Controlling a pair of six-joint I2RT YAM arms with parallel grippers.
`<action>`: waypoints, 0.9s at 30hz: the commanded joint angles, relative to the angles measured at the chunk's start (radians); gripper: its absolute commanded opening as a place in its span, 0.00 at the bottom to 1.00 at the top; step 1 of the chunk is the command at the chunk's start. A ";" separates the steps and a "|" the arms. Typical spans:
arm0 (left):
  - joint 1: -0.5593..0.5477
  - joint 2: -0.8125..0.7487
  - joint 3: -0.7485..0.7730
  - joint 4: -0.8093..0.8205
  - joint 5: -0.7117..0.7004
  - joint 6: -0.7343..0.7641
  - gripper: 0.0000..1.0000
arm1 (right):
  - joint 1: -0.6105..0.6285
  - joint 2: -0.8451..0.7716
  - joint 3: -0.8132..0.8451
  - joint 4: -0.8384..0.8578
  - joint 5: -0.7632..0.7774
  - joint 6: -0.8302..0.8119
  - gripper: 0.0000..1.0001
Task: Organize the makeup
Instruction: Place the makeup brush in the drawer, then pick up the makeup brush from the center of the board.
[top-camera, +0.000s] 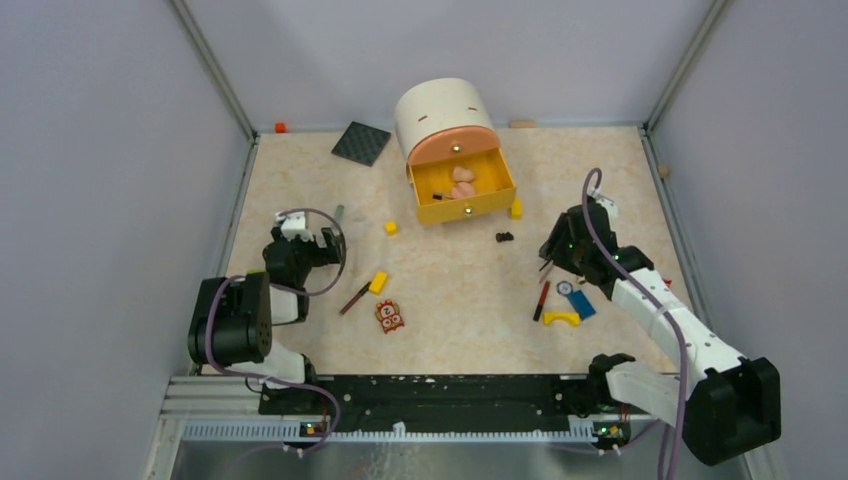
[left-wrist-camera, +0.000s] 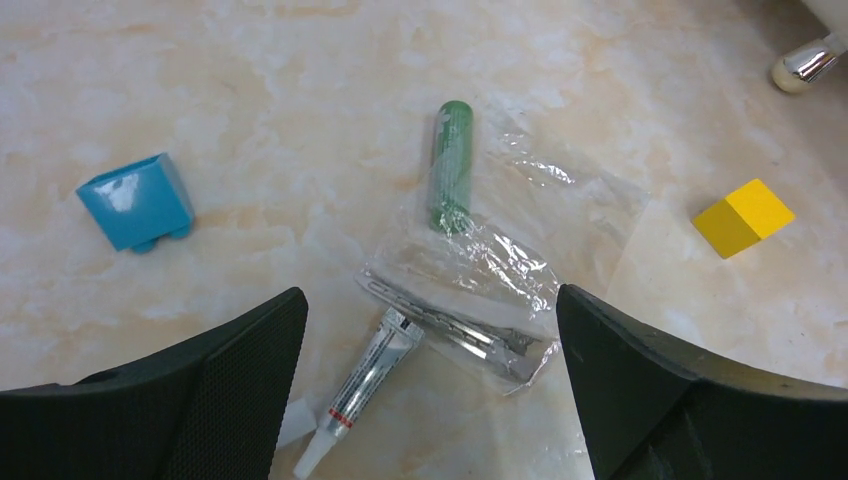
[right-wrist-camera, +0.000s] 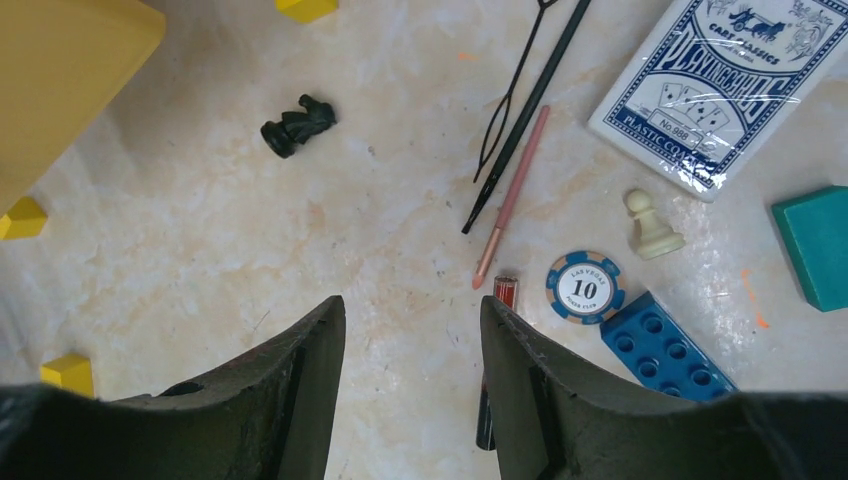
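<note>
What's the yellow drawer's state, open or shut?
Open: the yellow drawer is pulled out from the white organizer, pink items visible inside.

Bright, even light falls from overhead onto the pale worktop (top-camera: 450, 300), leaving only short, soft shadows. Just ahead of the left gripper (left-wrist-camera: 430, 300), crinkled clear plastic (left-wrist-camera: 500, 265) flashes white glare. Both wrist views are sharp, but the fingers of the right gripper (right-wrist-camera: 412, 305) show as near-black, detail-poor masses. The top view is softer.

Smooth marble-look tabletop (left-wrist-camera: 300, 100), crinkled clear plastic wrap (left-wrist-camera: 500, 265), glossy green tube (left-wrist-camera: 450, 165)
</note>
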 joint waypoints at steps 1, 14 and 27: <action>-0.038 0.036 0.049 0.108 0.052 0.071 0.99 | -0.032 0.007 0.012 0.032 -0.021 -0.011 0.52; -0.110 0.089 -0.001 0.249 -0.054 0.138 0.99 | -0.119 0.175 0.063 0.090 0.001 -0.027 0.52; -0.110 0.089 0.000 0.248 -0.054 0.138 0.99 | -0.138 0.218 0.075 0.089 0.023 -0.031 0.52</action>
